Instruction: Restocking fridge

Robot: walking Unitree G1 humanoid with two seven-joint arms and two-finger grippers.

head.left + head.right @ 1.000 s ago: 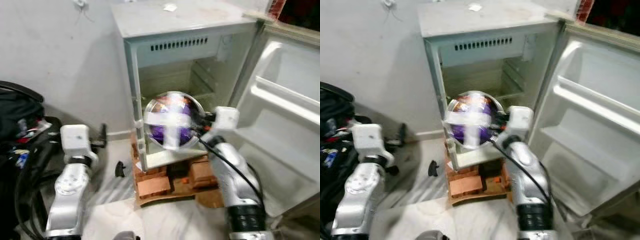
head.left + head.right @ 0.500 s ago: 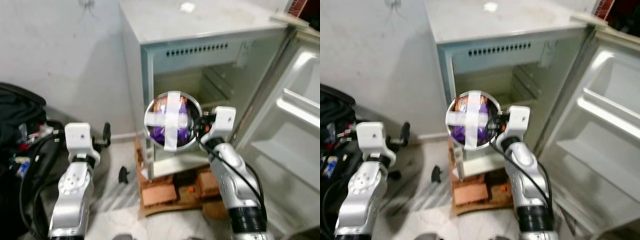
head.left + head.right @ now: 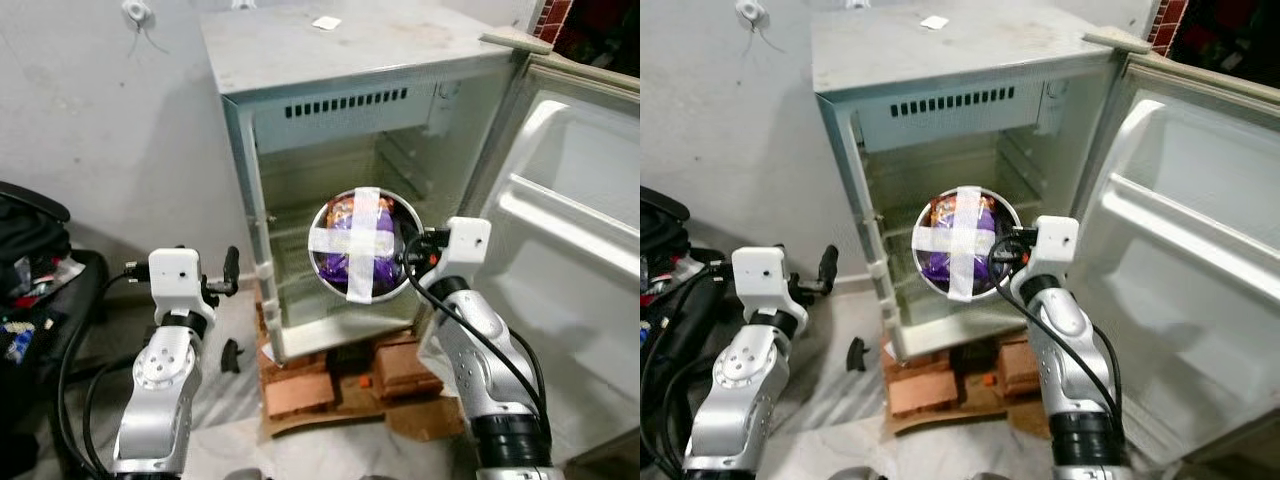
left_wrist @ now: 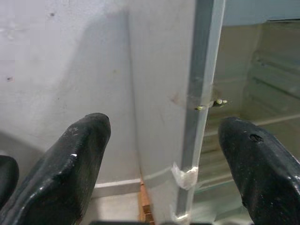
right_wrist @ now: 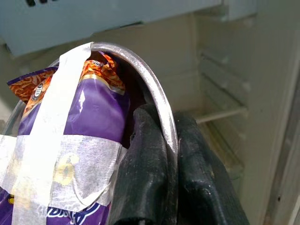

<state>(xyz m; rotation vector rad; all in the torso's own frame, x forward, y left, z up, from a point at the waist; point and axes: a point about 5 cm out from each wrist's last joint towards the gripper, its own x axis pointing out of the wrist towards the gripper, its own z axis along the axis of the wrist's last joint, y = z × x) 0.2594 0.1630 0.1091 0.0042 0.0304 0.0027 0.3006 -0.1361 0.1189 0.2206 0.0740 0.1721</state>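
The steel bowl (image 3: 364, 245), w/ a purple snack packet (image 5: 89, 117) taped inside by 2 crossed tape strips, is tipped on its side in front of the open fridge (image 3: 330, 110), at the level of its lower compartment. The right pincer (image 5: 164, 154) is clenched on the bowl's rim. The left pincer (image 4: 164, 154) is released, fingers apart, near the fridge's left side wall. The fridge stands on bricks (image 3: 305, 385); its door (image 3: 570, 200) is swung open to the right.

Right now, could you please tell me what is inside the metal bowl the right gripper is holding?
Inside the metal bowl is a purple and orange snack packet, held in by a cross of white tape. The tape and rim hide anything beneath the packet.
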